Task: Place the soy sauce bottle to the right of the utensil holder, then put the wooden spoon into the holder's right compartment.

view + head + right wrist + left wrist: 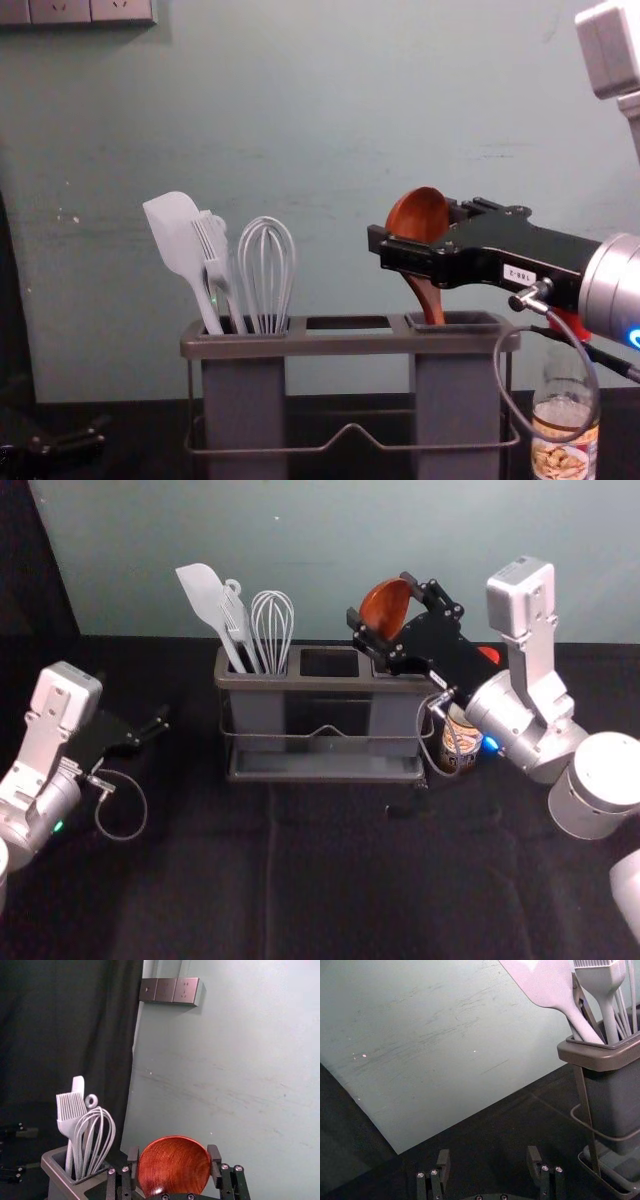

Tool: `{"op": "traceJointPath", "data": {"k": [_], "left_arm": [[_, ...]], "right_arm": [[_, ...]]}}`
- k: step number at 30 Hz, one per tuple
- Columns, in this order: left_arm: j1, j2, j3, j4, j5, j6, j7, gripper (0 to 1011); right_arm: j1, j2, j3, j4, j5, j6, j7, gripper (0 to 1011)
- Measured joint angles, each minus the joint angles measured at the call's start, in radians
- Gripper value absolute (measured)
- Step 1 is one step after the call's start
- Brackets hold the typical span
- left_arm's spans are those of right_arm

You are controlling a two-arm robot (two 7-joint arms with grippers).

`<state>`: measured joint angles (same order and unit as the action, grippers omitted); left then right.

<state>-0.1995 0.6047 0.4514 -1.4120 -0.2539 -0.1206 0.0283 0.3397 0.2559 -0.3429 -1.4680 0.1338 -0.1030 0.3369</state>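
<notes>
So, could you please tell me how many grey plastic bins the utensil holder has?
2: the left grey bin, holding the white wire whisk, and the right grey bin, whose opening the brown wooden spoon's handle reaches.

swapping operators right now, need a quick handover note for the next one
Right gripper: closed on the spoon's bowl, above the right compartment.
Left gripper: open, idle, left of the holder.
Bottle: standing right of the holder.
Done: bottle placed; spoon handle down in the right compartment.
Left: probably just lower the spoon if needed, release it and back off.
</notes>
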Motion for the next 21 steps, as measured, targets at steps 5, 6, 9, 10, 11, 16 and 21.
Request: {"op": "traceJointPath", "data": {"k": [5,6,9,10,11,16,21], "left_arm": [[0.000,0.000,0.000,0.000,0.000,0.000,0.000,1005],[0.000,0.000,0.000,0.000,0.000,0.000,0.000,1005],[0.000,0.000,0.000,0.000,0.000,0.000,0.000,1005],[0.000,0.000,0.000,0.000,0.000,0.000,0.000,1005],[0.000,0.000,0.000,0.000,0.000,0.000,0.000,1005],[0.000,0.000,0.000,0.000,0.000,0.000,0.000,1005],[0.000,0.000,0.000,0.000,0.000,0.000,0.000,1005]], "right_arm": [[-0.013,0.004,0.004,-0.010,0.000,0.003,-0.002,841],[-0.013,0.004,0.004,-0.010,0.000,0.003,-0.002,841],[-0.017,0.006,0.005,-0.013,0.001,0.004,0.000,841],[-0.019,0.006,0.005,-0.014,0.001,0.004,0.000,841],[-0.020,0.007,0.005,-0.014,0.001,0.004,0.000,841],[-0.025,0.007,0.006,-0.016,0.006,0.008,0.003,841],[-0.024,0.007,0.006,-0.016,0.006,0.008,0.003,841]]}}
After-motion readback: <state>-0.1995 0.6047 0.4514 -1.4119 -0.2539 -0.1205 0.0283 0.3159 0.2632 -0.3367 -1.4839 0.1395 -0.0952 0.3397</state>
